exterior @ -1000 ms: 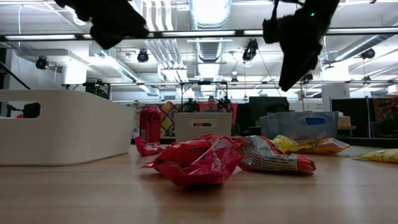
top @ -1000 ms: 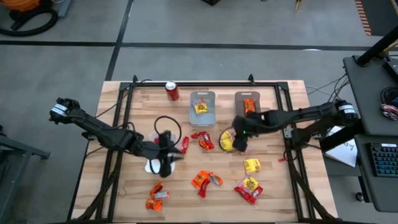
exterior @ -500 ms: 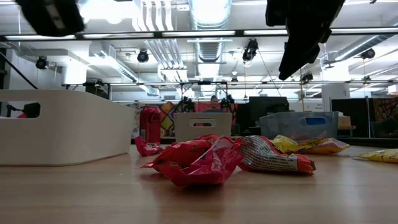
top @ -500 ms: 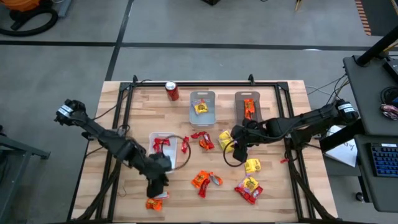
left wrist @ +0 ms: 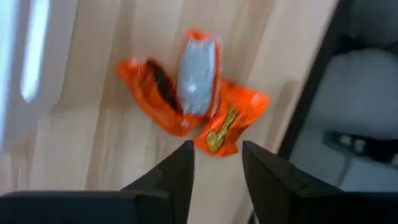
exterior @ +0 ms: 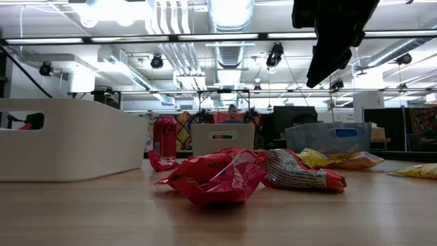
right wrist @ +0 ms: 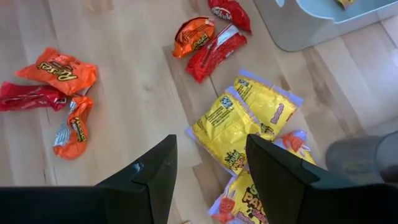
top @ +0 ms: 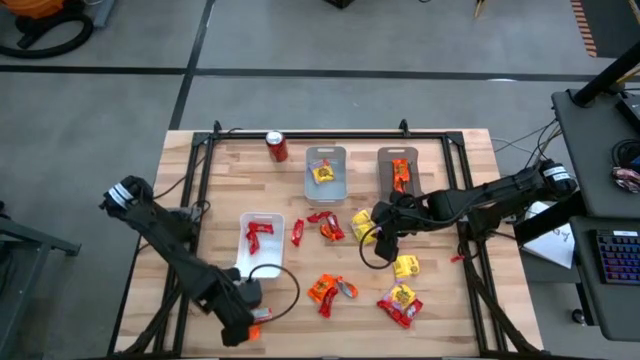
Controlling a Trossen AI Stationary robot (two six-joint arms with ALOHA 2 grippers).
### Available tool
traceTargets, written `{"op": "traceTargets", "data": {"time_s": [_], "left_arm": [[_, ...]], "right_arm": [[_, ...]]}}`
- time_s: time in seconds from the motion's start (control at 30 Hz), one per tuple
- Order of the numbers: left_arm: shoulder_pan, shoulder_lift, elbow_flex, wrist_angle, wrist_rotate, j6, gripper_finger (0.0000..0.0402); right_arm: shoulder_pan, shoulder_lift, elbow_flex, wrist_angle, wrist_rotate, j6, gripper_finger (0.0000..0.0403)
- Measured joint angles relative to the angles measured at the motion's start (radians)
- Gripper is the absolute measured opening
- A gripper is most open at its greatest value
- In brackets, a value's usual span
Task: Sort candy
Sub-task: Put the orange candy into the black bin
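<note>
Just beyond left gripper: orange candy

Left dark six-joint arm runs diagonally from the table's left edge down to the near-left corner, its two-finger left gripper low over the tabletop with fingers parted by a narrow gap. Right dark arm reaches in from the right edge toward table centre, roughly level, its right gripper raised above the surface, fingers partly open, nothing between them.
</note>
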Motion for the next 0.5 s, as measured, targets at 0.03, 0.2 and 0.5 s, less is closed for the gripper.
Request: {"op": "traceTargets", "data": {"time_s": [0.03, 0.2, 0.5], "left_arm": [[-0.006, 0.011, -0.005, -0.001, -0.012, -0.013, 0.0135], [-0.01, 0.082, -0.013, -0.035, -0.058, -0.05, 0.0173], [-0.01, 0.164, -0.013, -0.051, -0.071, -0.052, 0.018]], "right_arm": [[0.0, 0.0, 0.0, 0.0, 0.0, 0.0, 0.0182], [0.0, 0.0, 0.0, 0.02, 0.0, 0.0, 0.0182], [0.0, 0.0, 0.0, 0.021, 0.0, 0.001, 0.0183]]}}
